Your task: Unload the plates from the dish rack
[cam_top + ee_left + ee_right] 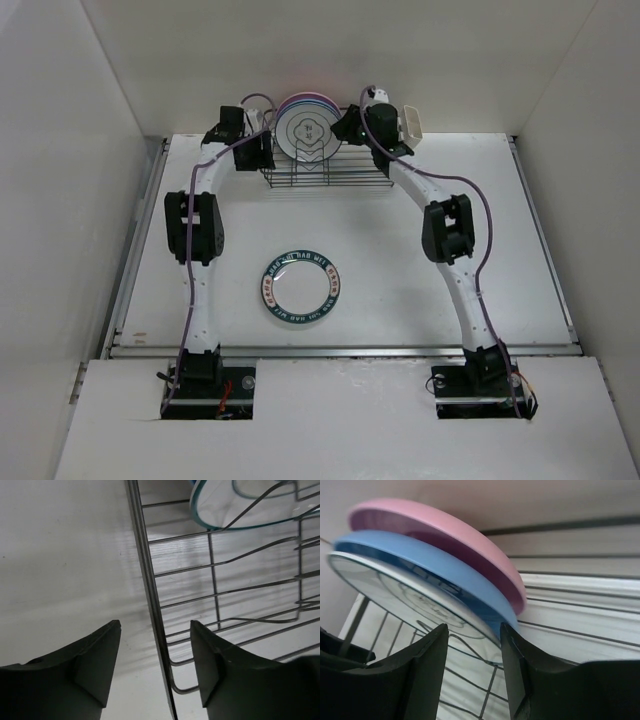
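Note:
The dish rack (325, 172) stands at the back middle of the table. It holds three upright plates: the white plate with dark rim and motif (305, 132) in front, then the blue plate (435, 570) and the pink plate (445, 530). The teal-lettered plate (301, 286) lies flat on the table in front. My left gripper (155, 627) is open and straddles the rack's left rim wire (150, 605). My right gripper (474, 630) is open at the plates' right side, with the white plate's (395, 587) edge between its fingers.
A cream cutlery cup (412, 125) hangs on the rack's right end, just beside my right wrist. White walls enclose the table on the left, back and right. The rack's wire floor (240, 580) shows below the white plate's edge (240, 510).

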Controlling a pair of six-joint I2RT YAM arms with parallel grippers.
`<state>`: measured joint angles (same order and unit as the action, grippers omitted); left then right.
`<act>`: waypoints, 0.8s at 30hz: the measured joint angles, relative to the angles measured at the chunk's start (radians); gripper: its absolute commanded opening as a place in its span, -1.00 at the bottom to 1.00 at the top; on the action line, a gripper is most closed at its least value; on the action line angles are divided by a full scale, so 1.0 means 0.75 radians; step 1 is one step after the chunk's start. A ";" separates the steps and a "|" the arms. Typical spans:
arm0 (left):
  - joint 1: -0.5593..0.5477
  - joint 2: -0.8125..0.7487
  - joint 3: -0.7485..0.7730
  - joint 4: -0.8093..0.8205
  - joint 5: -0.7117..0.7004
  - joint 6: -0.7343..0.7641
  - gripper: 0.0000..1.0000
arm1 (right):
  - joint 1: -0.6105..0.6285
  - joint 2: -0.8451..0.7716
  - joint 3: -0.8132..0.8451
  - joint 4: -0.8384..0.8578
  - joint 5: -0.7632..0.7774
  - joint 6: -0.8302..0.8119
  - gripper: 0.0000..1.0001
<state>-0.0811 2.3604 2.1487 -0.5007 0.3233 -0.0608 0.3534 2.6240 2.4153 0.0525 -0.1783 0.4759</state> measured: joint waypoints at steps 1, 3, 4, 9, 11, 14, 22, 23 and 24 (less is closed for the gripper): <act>-0.001 0.013 0.000 -0.003 -0.006 -0.002 -0.05 | -0.001 0.020 0.001 0.000 0.001 0.009 -0.02; -0.001 0.032 0.000 -0.010 -0.017 0.003 -0.23 | -0.002 0.056 0.009 0.005 0.004 0.034 -0.25; -0.001 0.036 0.000 -0.013 -0.013 -0.002 -0.41 | -0.002 0.073 0.014 0.010 0.009 0.041 -0.34; -0.012 0.035 0.001 0.015 -0.030 -0.032 -1.00 | 0.001 0.098 -0.002 0.011 0.024 0.051 -0.71; -0.012 0.031 0.001 0.012 -0.051 -0.071 -1.00 | 0.002 0.084 -0.037 0.024 0.024 0.044 -0.85; -0.011 0.027 -0.008 0.018 -0.048 -0.086 -1.00 | 0.003 0.043 -0.099 0.034 0.039 0.008 -0.90; -0.005 0.013 -0.031 0.020 -0.035 -0.093 -1.00 | 0.012 -0.091 -0.189 0.030 0.094 -0.094 -1.00; -0.005 0.006 -0.041 0.019 -0.038 -0.095 -1.00 | 0.012 -0.116 -0.202 0.031 0.099 -0.105 -1.00; -0.006 -0.001 -0.051 0.019 -0.044 -0.098 -1.00 | 0.011 -0.144 -0.213 0.031 0.100 -0.118 -1.00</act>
<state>-0.0853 2.3600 2.1101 -0.4862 0.2901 -0.1341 0.3618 2.5156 2.2555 0.0753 -0.1032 0.3874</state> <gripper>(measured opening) 0.032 0.230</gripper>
